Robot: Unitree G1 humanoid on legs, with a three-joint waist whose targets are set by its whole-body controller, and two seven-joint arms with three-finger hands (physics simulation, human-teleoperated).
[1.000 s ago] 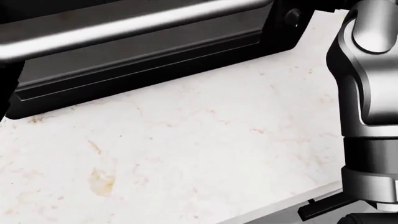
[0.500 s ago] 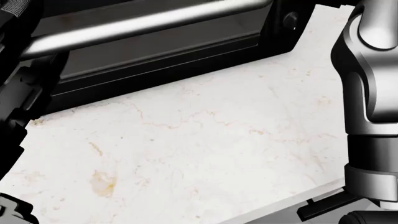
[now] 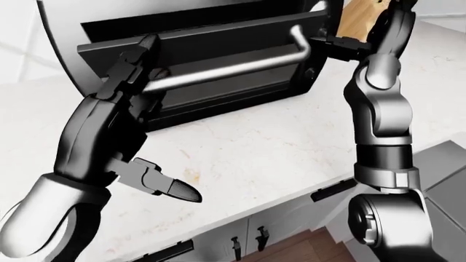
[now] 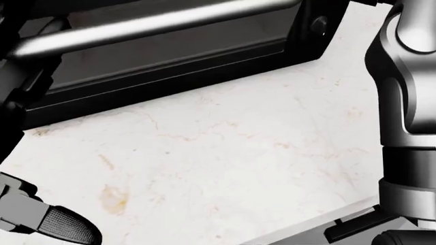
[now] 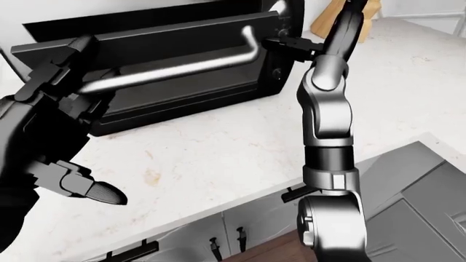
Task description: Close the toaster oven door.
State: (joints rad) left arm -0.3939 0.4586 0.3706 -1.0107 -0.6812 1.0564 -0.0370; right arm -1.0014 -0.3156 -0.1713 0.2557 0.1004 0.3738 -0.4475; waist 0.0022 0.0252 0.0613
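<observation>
The black toaster oven (image 3: 196, 60) stands on the counter at the top of the left-eye view. Its door (image 3: 233, 87) hangs partly open, tilted out toward me, with a silver bar handle (image 3: 233, 68) across it. My left hand (image 3: 157, 109) is open at the handle's left end: its fingers (image 3: 135, 60) reach up along the door and its thumb (image 3: 171, 188) points down to the right over the counter. My right hand (image 5: 291, 43) is raised at the door's upper right corner, with fingers stretched toward the door's edge by the handle's bend.
The pale marble counter (image 3: 255, 153) runs below the oven, and its edge crosses the lower right. A wooden block (image 3: 357, 22) stands to the right of the oven, behind my right arm. Cabinet doors with black handles (image 3: 247, 240) lie under the counter.
In the head view my left hand has come in along the left edge, and its thumb now shows at the lower left. The door and handle have barely shifted.
</observation>
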